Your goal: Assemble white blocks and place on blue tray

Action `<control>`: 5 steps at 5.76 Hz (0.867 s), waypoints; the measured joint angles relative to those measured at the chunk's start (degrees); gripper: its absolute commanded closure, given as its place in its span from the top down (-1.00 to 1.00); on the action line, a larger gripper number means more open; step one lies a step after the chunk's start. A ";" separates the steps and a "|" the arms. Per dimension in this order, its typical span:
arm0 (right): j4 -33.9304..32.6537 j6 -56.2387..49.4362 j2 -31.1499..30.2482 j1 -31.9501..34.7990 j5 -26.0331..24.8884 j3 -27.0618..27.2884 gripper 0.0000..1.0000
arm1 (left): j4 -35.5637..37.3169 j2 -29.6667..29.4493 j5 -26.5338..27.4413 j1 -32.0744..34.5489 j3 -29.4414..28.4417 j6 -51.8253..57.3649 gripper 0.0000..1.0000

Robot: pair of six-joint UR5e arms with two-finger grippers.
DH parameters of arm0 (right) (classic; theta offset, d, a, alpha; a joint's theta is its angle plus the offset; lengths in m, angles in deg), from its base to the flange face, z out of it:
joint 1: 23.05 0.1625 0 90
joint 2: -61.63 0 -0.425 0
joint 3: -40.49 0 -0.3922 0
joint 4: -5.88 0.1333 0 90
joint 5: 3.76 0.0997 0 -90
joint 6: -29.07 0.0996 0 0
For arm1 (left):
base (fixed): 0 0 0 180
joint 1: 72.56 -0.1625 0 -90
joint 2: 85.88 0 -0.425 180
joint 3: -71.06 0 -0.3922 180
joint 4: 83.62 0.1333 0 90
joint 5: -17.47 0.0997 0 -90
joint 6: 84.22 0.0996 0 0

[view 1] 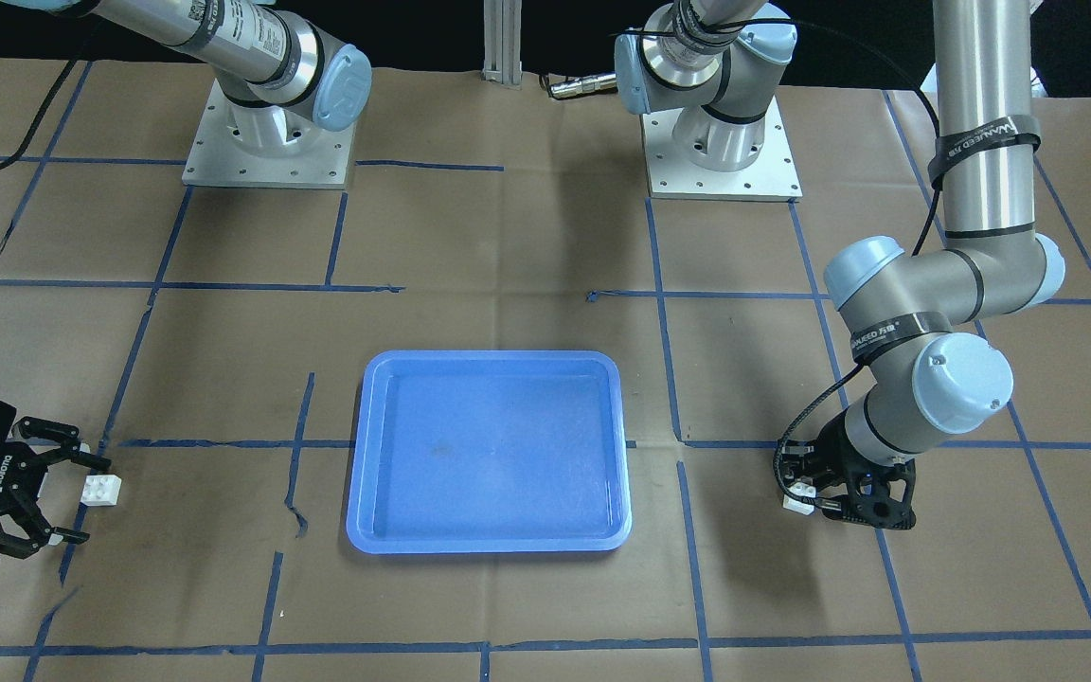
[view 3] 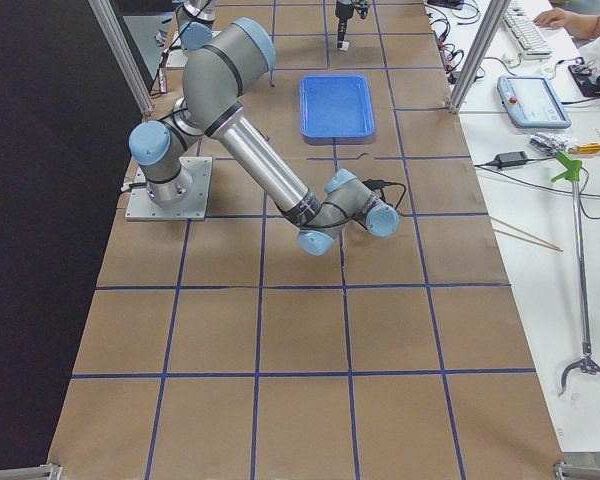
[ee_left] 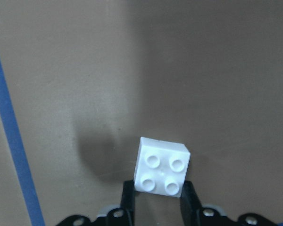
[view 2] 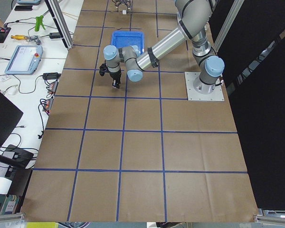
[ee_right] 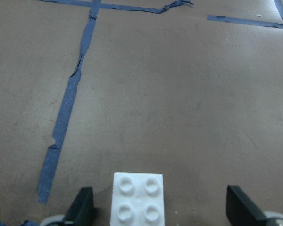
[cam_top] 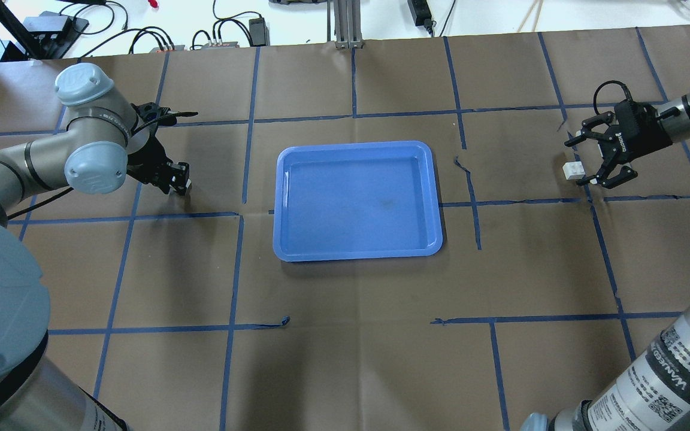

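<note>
One white block (ee_left: 161, 165) sits studs-up between the fingers of my left gripper (ee_left: 158, 189), which is shut on it close to the brown paper. It also shows in the front-facing view (view 1: 799, 499), right of the blue tray (view 1: 489, 358). The other white block (ee_right: 137, 197) lies on the paper between the wide-open fingers of my right gripper (ee_right: 160, 208), nearer one finger and apart from both. In the overhead view this block (cam_top: 572, 170) and the right gripper (cam_top: 580, 161) are far right of the tray (cam_top: 354, 145); the left gripper (cam_top: 178, 178) is to its left.
The table is covered in brown paper with a grid of blue tape lines (cam_top: 243, 179). The two arm bases (view 1: 269, 142) stand at the robot's side of the table. The tray holds nothing. Cables and tools lie beyond the far edge (cam_top: 225, 30).
</note>
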 measured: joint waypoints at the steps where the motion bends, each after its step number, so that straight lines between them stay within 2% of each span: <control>1: 0.05 0.06 -0.10 0.00 0.23 -0.16 0.48 | -0.15 0.68 0.01 0.05 -0.32 0.31 -1.00; 3: 0.05 0.35 -0.30 0.00 0.43 -0.27 0.17 | -0.90 3.68 0.08 3.38 -0.45 7.34 -1.00; 4: 0.00 0.41 -0.32 0.00 0.19 -0.31 -0.12 | -1.03 5.12 -0.95 7.09 -0.09 15.07 -1.00; 5: -0.04 0.43 -0.37 0.00 0.01 -0.42 -0.28 | -1.74 5.94 -3.23 11.84 0.00 22.95 -1.00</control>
